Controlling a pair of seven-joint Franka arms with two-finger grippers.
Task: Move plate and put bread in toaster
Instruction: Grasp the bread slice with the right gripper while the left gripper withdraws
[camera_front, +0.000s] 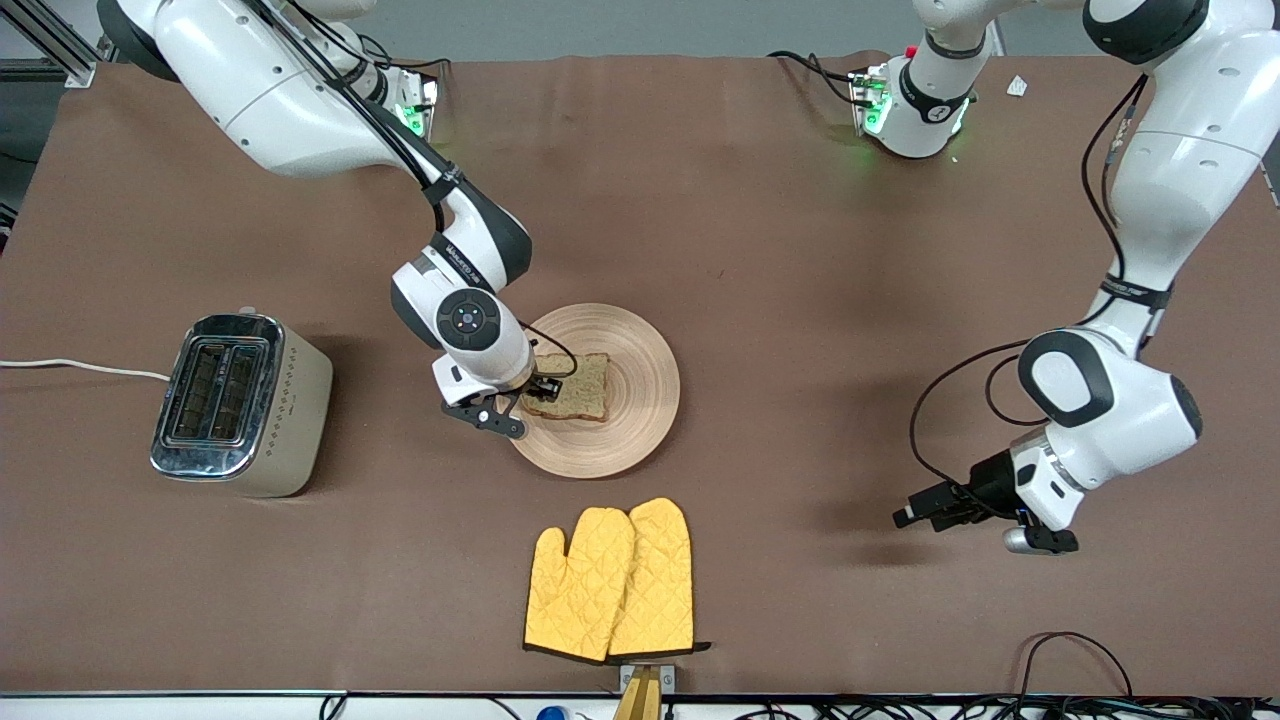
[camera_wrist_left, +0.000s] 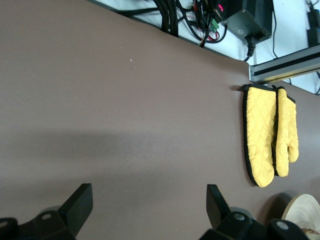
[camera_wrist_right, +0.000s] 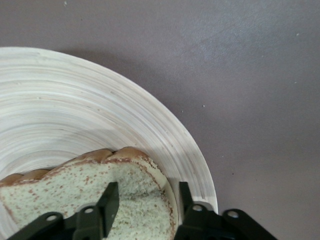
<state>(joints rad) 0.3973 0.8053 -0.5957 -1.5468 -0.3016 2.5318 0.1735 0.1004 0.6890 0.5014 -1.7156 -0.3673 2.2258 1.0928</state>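
Bread-to-toaster step, early stage.

Right gripper (camera_front: 527, 398) at centre of front view, down on wooden plate (camera_front: 640, 345), at the plate edge toward right arm's end of table. Per right wrist view, fingers (camera_wrist_right: 111, 200) straddling crust edge of wholegrain bread slice (camera_wrist_right: 65, 200), one finger on top of the slice, other at its edge over plate rim; jaws partway in, not clearly clamped yet. Looks like mid-grasp, slice flat on plate, not lifted.

Bread (camera_front: 572, 387) lying on plate, mid-frame. Toaster (camera_front: 240, 400) at left of front view, well apart from plate, both slots empty, white cord (camera_front: 80, 367) running off left edge.

Left gripper (camera_front: 1040, 540) at lower right of front view, low over bare brown table (camera_front: 800, 250), moving; fingers wide apart, holding nothing per left wrist view (camera_wrist_left: 145, 210).

Yellow oven mitts (camera_front: 610, 580) lower centre, nearer front cam than plate, untouched.

Done: nothing confirmable re plate move. Left: secure grip, lift slice, carry to toaster, drop in slot.
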